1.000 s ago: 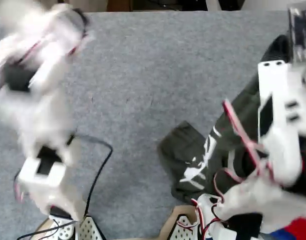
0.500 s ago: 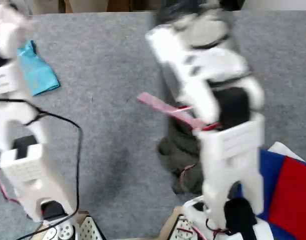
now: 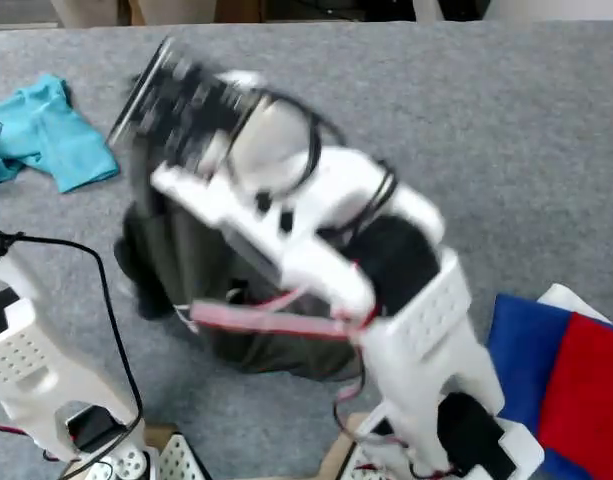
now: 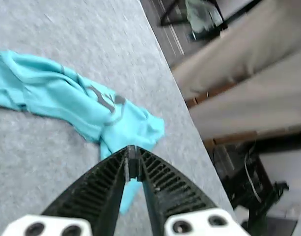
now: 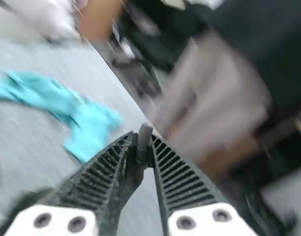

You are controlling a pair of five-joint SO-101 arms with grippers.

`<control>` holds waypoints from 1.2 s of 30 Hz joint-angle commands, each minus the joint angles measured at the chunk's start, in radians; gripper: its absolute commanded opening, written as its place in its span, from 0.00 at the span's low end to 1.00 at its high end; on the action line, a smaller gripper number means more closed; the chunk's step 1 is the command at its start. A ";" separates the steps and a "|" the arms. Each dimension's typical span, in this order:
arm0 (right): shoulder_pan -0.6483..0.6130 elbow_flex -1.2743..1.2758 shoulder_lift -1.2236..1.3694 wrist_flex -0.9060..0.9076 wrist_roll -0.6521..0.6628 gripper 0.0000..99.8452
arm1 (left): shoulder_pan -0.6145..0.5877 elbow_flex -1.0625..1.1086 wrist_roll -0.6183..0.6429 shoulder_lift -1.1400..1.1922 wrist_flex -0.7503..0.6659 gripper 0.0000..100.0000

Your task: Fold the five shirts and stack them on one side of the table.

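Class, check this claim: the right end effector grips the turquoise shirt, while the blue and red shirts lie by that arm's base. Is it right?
No. The right end effector grips the dark green shirt, as the right wrist view shows; the turquoise shirt lies loose. The blue shirt and red shirt do lie by that arm's base.

Likely lab workroom: grey felt table (image 3: 486, 120), beige curtains (image 4: 248, 64).

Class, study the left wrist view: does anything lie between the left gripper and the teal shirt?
Nothing visible does. The left gripper's tips hang well above the table and only appear to touch the teal shirt, with bare grey table around it. The dark shirt, pinched by the right gripper, lies apart from it.
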 commanded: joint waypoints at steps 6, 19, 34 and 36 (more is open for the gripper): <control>0.641 0.292 0.102 -0.081 0.058 0.01 | 0.210 -0.038 0.009 0.035 0.009 0.02; 1.003 0.605 0.490 -0.523 0.189 0.00 | 0.585 -0.040 0.003 0.360 0.051 0.02; 1.099 0.538 0.699 -0.605 0.043 0.00 | 0.637 0.008 -0.150 0.621 0.087 0.02; 1.099 0.526 0.714 -0.605 0.044 0.00 | 0.690 0.071 -0.227 0.542 0.089 0.02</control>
